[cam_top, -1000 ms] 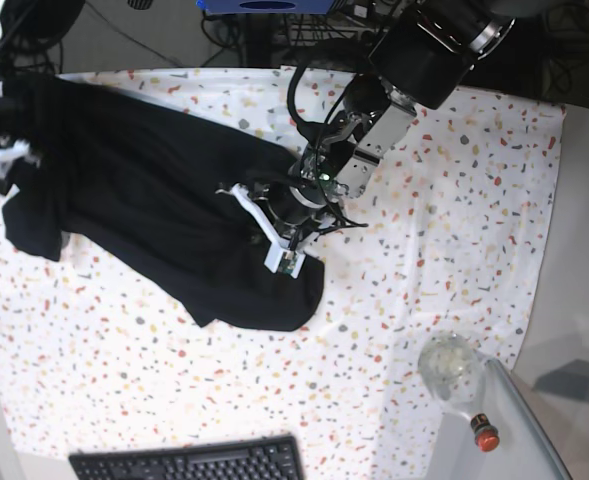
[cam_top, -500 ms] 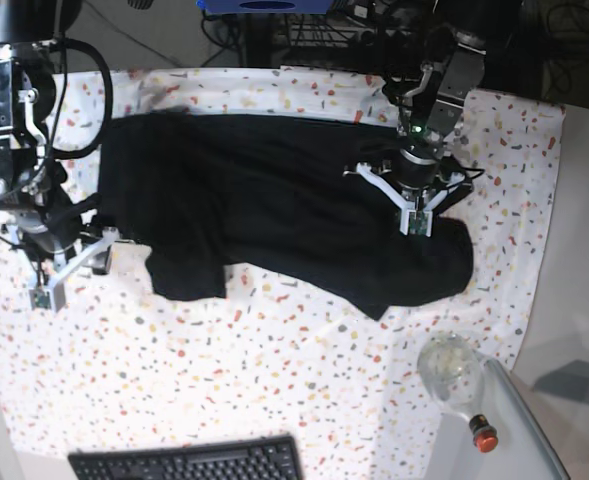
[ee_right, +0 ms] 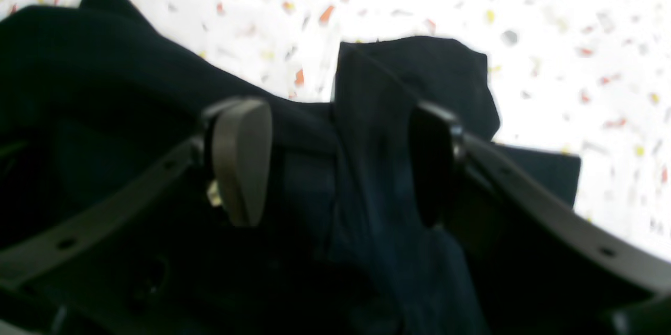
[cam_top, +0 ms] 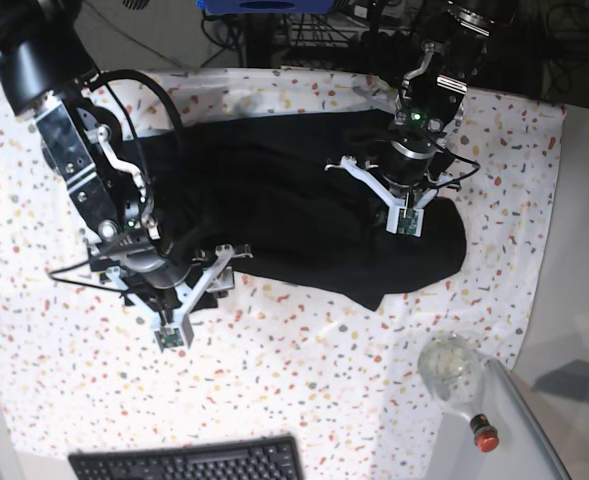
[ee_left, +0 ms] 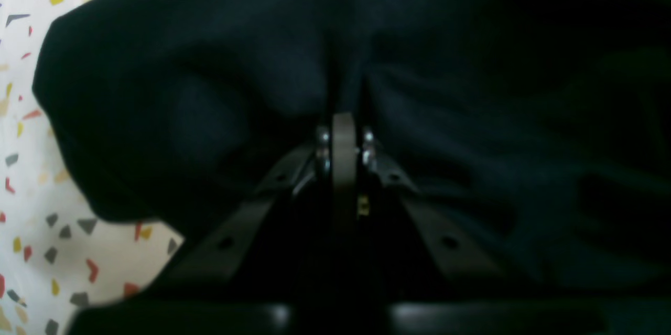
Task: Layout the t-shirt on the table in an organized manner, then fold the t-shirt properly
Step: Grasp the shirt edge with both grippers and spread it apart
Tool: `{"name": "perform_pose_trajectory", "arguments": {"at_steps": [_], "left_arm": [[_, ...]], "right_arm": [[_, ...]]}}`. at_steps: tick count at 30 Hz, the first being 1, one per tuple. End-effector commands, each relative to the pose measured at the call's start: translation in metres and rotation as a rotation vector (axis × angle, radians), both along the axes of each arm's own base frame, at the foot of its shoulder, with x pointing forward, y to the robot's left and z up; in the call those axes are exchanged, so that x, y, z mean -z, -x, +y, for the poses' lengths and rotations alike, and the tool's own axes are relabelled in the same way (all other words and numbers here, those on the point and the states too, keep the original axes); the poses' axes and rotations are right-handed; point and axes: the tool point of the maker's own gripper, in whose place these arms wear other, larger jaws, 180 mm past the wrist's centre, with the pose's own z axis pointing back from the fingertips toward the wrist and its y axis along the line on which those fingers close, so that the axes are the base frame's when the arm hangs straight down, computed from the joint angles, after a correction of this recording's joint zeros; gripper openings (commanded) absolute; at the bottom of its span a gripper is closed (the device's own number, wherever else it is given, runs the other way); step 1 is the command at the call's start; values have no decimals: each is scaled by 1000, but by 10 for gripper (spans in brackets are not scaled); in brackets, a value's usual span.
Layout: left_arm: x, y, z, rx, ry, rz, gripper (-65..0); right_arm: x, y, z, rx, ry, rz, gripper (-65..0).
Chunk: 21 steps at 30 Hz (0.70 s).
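My left gripper (ee_left: 343,130) is clamped on the t-shirt (cam_top: 304,200); my right gripper (ee_right: 335,162) stands apart around a fold. If the right side closes on doubled layers, the cloth may bunch on the worktop (cam_top: 274,380).

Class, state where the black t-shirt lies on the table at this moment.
In the base view the t-shirt lies across the upper middle of the table, between the right gripper and the left gripper.
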Motion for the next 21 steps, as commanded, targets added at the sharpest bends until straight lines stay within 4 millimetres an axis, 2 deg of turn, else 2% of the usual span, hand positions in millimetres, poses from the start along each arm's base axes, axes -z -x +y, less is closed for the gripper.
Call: {"name": "perform_pose_trajectory", "arguments": {"at_steps": [1,3,6,9,11,14,15,18,21], "left_arm": [[-15,-9,0,3,2,-55,-650],[-17,-7,-2,6,7,-59,-650],[-20,-7,-3,8,11,-67,-650],[-7,-4,2,0,-7,-33,-650],[0,-3,4,-4,-15,-15,-650],[5,2,7,-4,-21,0,-650],[6,3,7,-5,-22,4,-650],[12,10,9,-6,-26,23,-650],[15,15,9,-5,-28,34,-650]], "right_arm": [[-11,-18,-2,7,19,-52,-257],[0,-26,2,5,39,-20,-258],[15,-37,-4,29,72,21,-260],[23,-48,-13,52,95,14,-269],[29,-51,-21,70,104,13,-350],[31,-46,-31,73,116,14,-602],[32,-42,-36,73,124,15,-650],[29,-23,-49,93,104,4,-650],[22,-3,-74,192,46,-8,-650]]}}
